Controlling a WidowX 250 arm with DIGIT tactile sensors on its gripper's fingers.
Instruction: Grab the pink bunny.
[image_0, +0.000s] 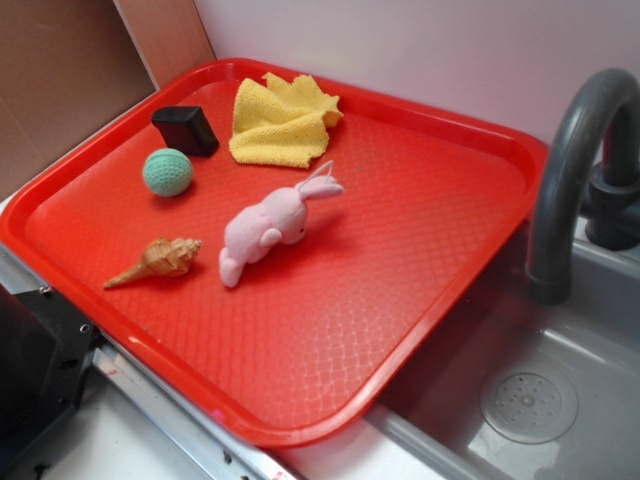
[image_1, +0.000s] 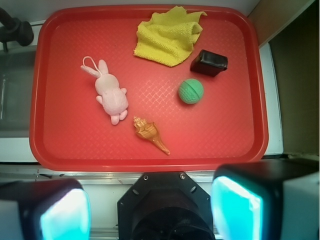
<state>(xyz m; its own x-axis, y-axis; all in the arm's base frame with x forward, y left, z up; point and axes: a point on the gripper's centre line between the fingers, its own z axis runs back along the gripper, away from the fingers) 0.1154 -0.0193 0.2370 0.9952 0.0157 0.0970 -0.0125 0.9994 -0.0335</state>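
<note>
Wrist view gives us a look straight down on one red tray (image_1: 50, 150) holding five things, one of each: a pink bunny (image_1: 111, 95), a tan seashell (image_1: 149, 133), a teal ball (image_1: 190, 91), a small black block (image_1: 209, 63) and a crumpled yellow cloth (image_1: 169, 35). We see the pink bunny lying on the tray left of centre, ears toward the far rim, feet just beside the seashell but apart from it. The ball and block sit to the right, the cloth against the far rim. Around the bunny's left and far sides the tray floor is bare up to the raised rim, and the whole near-right stretch of the tray is open too. Our hand (image_1: 150, 210) hangs well back from the tray's near edge, its two fingers (image_1: 235, 210) spread wide with nothing between them. From the exterior view we find a grey faucet (image_0: 570, 170) and sink (image_0: 540, 400) beyond the tray's right rim.
</note>
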